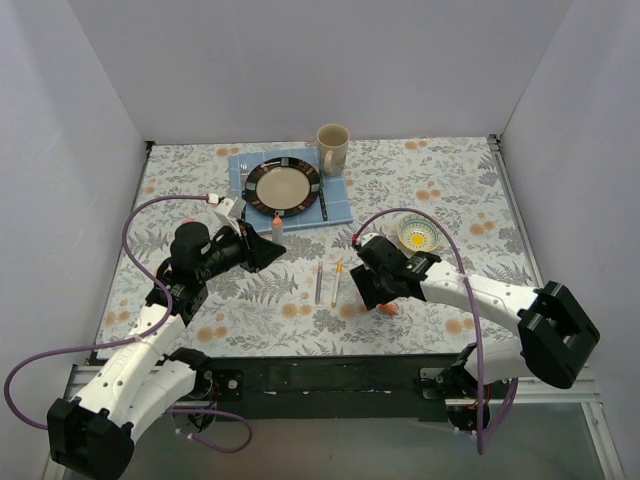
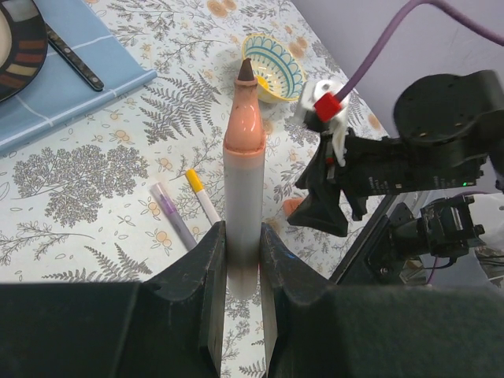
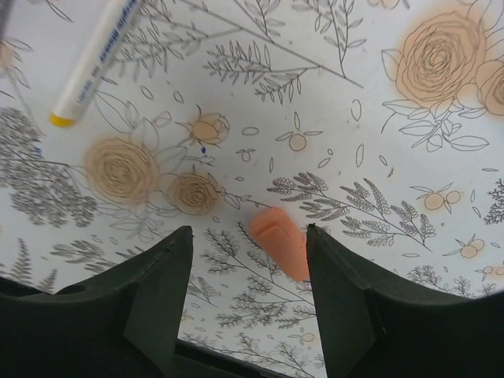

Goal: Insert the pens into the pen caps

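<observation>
The orange pen (image 2: 242,157), tip bare, is clamped by its rear in the left pincer (image 2: 242,236) so the nib points free for capping, while the orange cap (image 3: 279,240) lies on the table (image 3: 370,102) under the right pincer (image 3: 248,232), spread wide and empty, apparently lined up to grasp it.

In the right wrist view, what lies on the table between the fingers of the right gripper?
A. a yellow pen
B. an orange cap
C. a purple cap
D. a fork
B: the orange cap lies on the table between the spread fingers of the right gripper; the yellow pen lies apart, at upper left.
</observation>
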Available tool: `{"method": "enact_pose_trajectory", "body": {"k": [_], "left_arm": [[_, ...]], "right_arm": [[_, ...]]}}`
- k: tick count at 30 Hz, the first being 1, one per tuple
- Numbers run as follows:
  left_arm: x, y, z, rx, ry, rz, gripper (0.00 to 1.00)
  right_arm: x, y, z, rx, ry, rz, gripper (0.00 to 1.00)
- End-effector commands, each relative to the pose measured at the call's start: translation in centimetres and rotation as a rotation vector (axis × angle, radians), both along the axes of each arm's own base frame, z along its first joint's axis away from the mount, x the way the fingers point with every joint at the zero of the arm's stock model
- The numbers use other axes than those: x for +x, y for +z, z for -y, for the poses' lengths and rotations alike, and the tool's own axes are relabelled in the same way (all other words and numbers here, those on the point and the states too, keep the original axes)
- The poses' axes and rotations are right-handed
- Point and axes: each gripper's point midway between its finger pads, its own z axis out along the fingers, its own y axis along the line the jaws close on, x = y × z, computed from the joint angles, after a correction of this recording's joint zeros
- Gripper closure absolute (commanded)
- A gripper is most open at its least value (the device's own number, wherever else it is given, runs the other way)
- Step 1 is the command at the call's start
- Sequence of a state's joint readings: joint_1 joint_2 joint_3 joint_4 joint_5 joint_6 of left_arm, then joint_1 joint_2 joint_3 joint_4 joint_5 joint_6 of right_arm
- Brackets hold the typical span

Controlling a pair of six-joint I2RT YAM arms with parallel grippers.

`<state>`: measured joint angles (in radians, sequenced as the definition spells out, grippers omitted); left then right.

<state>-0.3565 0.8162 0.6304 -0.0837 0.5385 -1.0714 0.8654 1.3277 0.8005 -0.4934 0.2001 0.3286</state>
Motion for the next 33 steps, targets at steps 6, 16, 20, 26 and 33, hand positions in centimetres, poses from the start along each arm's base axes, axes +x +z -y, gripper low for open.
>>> {"method": "enact_pose_trajectory", "body": {"k": [6,16,20,26,33], "left_arm": [[-0.2,0.6,0.0,0.004,-0.013,0.028,1.00],[0.0,0.4,0.0,0.010,-0.007,0.024,1.00],[0.1,0.3,-0.1,0.011,-0.002,0.024,1.00],[0.2,0.1,-0.2,0.014,0.004,0.019,1.00],[0.6,0.4,0.2,0.000,-0.004,0.001,1.00]], "right_arm": [[-0.9,-2.5,1.8,-0.177,0.191,-0.084,0.32],[-1.2,-3.4,2.4,-0.163,0.192,-0.147,0.40],[-0.7,-3.7,2.3,-0.173,0.196,-0.147,0.47],[0.0,-4.1,2.9,-0.212,0.149,-0.145,0.50],[0.4,-4.4,3.5,-0.246,0.108,-0.133,0.54]]}}
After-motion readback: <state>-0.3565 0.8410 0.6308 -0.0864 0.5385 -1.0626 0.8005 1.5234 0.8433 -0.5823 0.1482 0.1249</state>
